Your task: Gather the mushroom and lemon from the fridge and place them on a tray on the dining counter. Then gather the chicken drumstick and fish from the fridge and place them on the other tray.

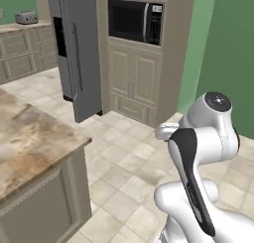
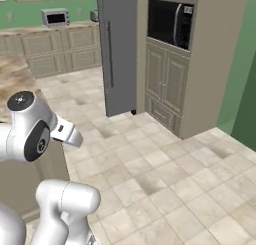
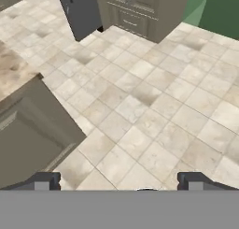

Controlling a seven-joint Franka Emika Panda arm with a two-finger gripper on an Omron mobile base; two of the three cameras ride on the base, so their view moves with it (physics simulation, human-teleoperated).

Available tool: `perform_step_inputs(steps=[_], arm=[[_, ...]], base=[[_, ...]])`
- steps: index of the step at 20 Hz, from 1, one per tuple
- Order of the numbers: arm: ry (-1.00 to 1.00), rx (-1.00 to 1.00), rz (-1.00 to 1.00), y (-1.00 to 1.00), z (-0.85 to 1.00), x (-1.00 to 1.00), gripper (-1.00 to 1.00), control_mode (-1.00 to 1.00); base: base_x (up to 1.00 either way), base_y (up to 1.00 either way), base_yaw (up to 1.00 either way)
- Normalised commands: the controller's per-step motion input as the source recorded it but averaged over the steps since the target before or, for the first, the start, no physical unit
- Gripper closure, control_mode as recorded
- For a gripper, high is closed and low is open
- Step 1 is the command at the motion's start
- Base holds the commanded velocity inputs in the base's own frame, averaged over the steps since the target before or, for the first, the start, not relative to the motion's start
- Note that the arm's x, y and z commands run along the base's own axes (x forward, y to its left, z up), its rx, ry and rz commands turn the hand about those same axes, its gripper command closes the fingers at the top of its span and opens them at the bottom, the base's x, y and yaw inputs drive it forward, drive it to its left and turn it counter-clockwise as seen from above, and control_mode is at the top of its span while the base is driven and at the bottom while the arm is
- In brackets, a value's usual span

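fridge stands tall and dark grey at the far side of the tiled floor, its top cut off by the frame in both base views, its right door open towards the camera so nothing inside can be seen. the mushroom, lemon, drumstick and fish cannot be made out anywhere, and the trays cannot be seen either. to the fridge's right sits a beige cabinet column with a black microwave built in; small marks on its control panel are too blurred to read. a toaster rests on the far counter against the green wall, with no legible writing on it. the marble-topped dining counter runs off the left edge of the left base view, only its near corner visible; in the hand view its corner and grey side panel fill the left.

the gripper shows in the hand view as two dark fingertips set far apart at the bottom, spread wide with nothing between them but floor tiles. it points down at the floor beside the counter corner, and the fridge lies well apart from it, up at the far end of that view.
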Motion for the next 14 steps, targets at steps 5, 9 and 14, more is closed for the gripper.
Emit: perform_step_inputs(steps=[5, 9, 14], arm=[[0.00, 0.00, 0.00, 0.00, 0.00, 0.00, -1.00, 1.00], [0.00, 0.00, 0.00, 0.00, 0.00, 0.00, -1.00, 1.00], [0.00, 0.00, 0.00, 0.00, 0.00, 0.00, -1.00, 1.00]], base=[[1.00, -0.36, 0.04], [1.00, -0.27, 0.04], [1.00, -0.17, 0.05]])
